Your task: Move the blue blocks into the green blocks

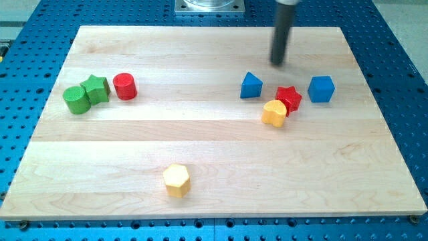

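Observation:
A blue triangular block (251, 86) and a blue cube (321, 88) sit at the view's right on the wooden board (214, 147). A green cylinder (76, 100) and a green star (96, 89) touch each other at the view's left. My tip (277, 63) is above and between the two blue blocks, nearer the view's top, touching neither.
A red cylinder (124, 86) stands just right of the green star. A red star (289, 98) and a yellow block (273, 113) lie together between the blue blocks, slightly lower. A yellow hexagon (177, 180) sits near the view's bottom.

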`<state>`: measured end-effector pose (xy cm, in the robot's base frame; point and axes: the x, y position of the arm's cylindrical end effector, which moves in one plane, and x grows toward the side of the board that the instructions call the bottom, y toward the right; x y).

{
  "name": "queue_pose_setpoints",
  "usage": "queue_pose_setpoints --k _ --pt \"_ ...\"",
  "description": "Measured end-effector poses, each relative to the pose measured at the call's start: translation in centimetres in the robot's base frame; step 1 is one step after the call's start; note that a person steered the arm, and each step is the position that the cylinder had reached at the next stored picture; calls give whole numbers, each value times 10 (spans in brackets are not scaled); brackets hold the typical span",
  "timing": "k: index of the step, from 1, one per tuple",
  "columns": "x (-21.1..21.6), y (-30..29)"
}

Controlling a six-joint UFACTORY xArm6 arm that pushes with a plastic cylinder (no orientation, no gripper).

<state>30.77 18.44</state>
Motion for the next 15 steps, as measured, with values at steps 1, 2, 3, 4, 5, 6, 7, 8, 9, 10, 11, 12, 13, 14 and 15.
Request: queue_pose_setpoints --k 1,2,3,4,5,6,7,8,9,10,11,12,13,14,15 --pt "24 129" --pt "71 138" --pt "83 136" --pt "77 93" --pt "77 55" --pt "88 45" --pt "97 23" --pt "97 -58" --pt "95 -63" --pt "76 2" --pt "48 49" --pt "39 2" --pt "37 -37" --pt "38 -73" --pt "39 -69"
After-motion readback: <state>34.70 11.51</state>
